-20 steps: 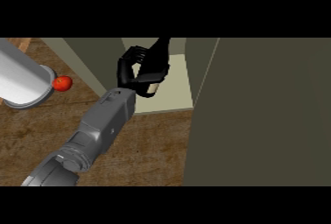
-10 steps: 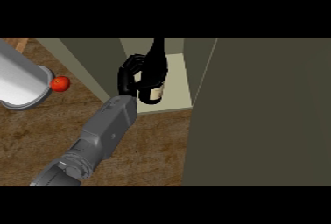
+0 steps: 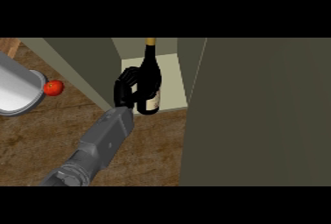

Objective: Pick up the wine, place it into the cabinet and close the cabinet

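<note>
My fingers (image 3: 127, 83) curl round the wine bottle (image 3: 150, 74) — my hand (image 3: 124, 92) has it clasped at the body, just above the pale label. The bottle stands nearly upright, its neck pointing away from my fingers and its base over the pale floor of the open cabinet (image 3: 173, 83). The cabinet door (image 3: 258, 113) stands wide to the right of my fingers. Well off to their left lie a tomato (image 3: 54, 87) and a grey pot (image 3: 16, 92) — both on the wooden counter (image 3: 39, 140).
</note>
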`<state>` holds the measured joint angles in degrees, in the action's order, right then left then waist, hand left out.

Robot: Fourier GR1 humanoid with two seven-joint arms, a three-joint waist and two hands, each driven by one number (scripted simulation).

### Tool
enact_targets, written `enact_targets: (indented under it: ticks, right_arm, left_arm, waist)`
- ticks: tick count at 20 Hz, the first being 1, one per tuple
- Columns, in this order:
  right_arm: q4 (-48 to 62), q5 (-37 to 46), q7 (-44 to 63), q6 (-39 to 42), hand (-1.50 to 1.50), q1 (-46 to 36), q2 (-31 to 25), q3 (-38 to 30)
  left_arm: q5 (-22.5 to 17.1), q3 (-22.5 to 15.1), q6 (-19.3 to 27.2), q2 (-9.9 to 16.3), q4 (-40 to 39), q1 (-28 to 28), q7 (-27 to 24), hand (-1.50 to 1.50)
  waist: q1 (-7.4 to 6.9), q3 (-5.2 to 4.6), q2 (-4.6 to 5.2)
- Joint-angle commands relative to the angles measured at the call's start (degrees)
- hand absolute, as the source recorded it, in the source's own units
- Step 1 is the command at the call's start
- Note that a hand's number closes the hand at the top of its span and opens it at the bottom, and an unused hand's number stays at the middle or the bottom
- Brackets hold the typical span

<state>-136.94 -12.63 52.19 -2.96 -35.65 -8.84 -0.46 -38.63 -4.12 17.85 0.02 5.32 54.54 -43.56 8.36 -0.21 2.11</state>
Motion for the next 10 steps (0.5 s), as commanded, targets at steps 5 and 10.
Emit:
enact_targets:
  ticks: [5, 10]
  right_arm:
    - [-0.3, -3.9, -1.5, 2.0, -1.5, 0.9, 0.1, -1.3]
    - [1.0, -3.6, -2.2, 1.4, -1.5, 0.0, 1.0, -1.1]
  left_arm:
    - [-1.2, -2.3, -1.7, 0.0, 0.1, -3.1, -0.1, 1.5]
    - [-2.8, -2.6, 0.3, 0.0, 0.5, -4.6, 0.0, 1.5]
  waist:
    - [1.37, 0.01, 0.08]
    - [2.05, -0.05, 0.25]
